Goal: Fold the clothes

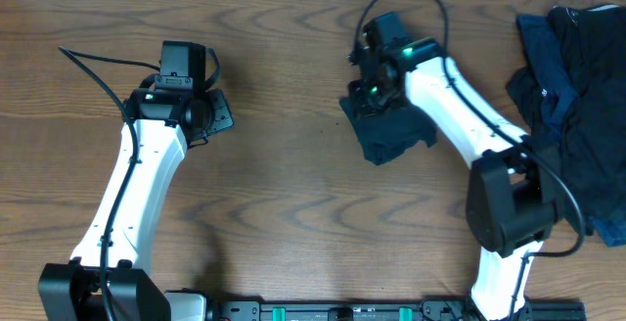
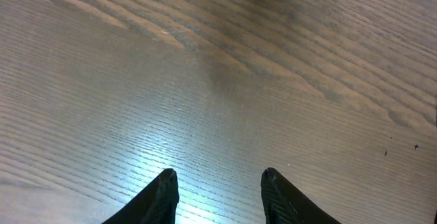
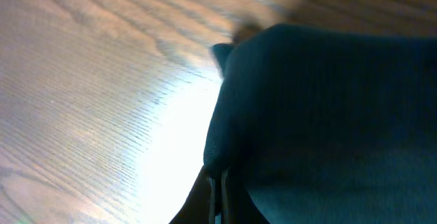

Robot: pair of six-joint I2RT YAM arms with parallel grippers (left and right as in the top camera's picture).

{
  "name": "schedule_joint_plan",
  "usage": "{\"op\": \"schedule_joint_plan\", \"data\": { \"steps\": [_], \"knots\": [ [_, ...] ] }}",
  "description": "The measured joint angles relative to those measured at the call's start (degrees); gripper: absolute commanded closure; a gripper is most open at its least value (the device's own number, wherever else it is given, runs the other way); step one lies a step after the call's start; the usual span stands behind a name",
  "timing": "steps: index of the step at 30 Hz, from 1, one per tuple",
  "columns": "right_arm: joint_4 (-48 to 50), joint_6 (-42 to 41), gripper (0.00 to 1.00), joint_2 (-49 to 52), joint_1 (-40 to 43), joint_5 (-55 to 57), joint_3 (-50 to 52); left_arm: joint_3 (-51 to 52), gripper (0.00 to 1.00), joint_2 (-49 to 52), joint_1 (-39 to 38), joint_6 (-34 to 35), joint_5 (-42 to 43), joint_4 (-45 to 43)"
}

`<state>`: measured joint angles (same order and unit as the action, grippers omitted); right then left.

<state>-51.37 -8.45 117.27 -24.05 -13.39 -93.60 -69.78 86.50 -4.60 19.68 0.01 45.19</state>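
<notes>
My left gripper [image 2: 218,195] hangs over the wooden table [image 2: 205,80], jaws apart and holding nothing. At mid-table my right gripper [image 1: 375,88] is pinched closed on one dark garment [image 1: 393,133], which is bunched and not yet spread. At the far right the pile of clothes [image 1: 577,86] lies crumpled. As I judge it, nothing is folded yet and nearly all the work remains.

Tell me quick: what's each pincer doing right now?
Left pincer: open, holding nothing.
Right pincer: closed on a dark garment.
</notes>
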Motion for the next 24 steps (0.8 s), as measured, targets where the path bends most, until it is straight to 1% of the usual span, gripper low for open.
{"op": "schedule_joint_plan", "data": {
  "steps": [4,5,7,8,9,10,11,13,15,16,17,18,19,20,24],
  "knots": [
    [-0.3,1.6,0.98,0.9,-1.4,-0.2,0.0,0.0,0.58,0.0,0.0,0.0,0.0,0.1],
    [-0.6,2.0,0.92,1.0,-1.6,-0.2,0.0,0.0,0.58,0.0,0.0,0.0,0.0,0.1],
    [-0.9,2.8,0.67,1.0,-1.6,-0.3,0.0,0.0,0.58,0.0,0.0,0.0,0.0,0.0],
    [-0.8,3.2,0.44,1.0,-1.6,-0.4,0.0,0.0,0.58,0.0,0.0,0.0,0.0,-0.3],
    [-0.7,3.4,0.32,1.0,-1.6,-0.3,0.0,0.0,0.58,0.0,0.0,0.0,0.1,-0.7],
    [-0.7,4.0,0.27,1.0,-1.6,-0.3,0.0,0.0,0.58,0.0,0.0,0.0,0.4,-1.2],
    [-1.3,4.4,0.24,1.0,-1.5,-0.3,-0.2,0.0,0.58,0.0,0.0,0.0,1.1,-2.3],
    [-4.3,5.1,0.23,1.2,-1.3,-0.4,-1.7,0.0,0.58,0.0,0.0,0.0,3.0,-4.4],
    [-7.6,5.4,0.24,1.3,-0.8,-0.5,-4.1,0.0,0.59,0.0,0.0,0.0,6.2,-6.9],
    [-10.3,5.5,0.27,1.3,-0.3,-0.7,-6.0,0.0,0.59,0.0,0.0,0.0,8.8,-8.7],
    [-12.4,5.8,0.3,1.3,0.6,-0.8,-8.0,0.0,0.64,0.0,0.0,0.0,11.1,-10.2],
    [-14.1,6.2,0.46,1.3,1.4,-0.9,-9.6,0.0,0.79,0.0,0.0,0.1,13.4,-11.9],
    [-15.7,6.6,0.75,1.3,2.4,-1.2,-10.8,0.0,0.91,0.0,-0.2,0.2,15.3,-13.5],
    [-17.1,6.7,0.99,1.3,3.4,-1.5,-11.7,0.0,0.94,0.0,-0.5,0.2,17.0,-15.2],
    [-22.1,7.6,0.99,1.2,8.2,-3.2,-11.8,0.0,0.94,0.8,-4.1,0.2,21.3,-21.4]
  ]
}}
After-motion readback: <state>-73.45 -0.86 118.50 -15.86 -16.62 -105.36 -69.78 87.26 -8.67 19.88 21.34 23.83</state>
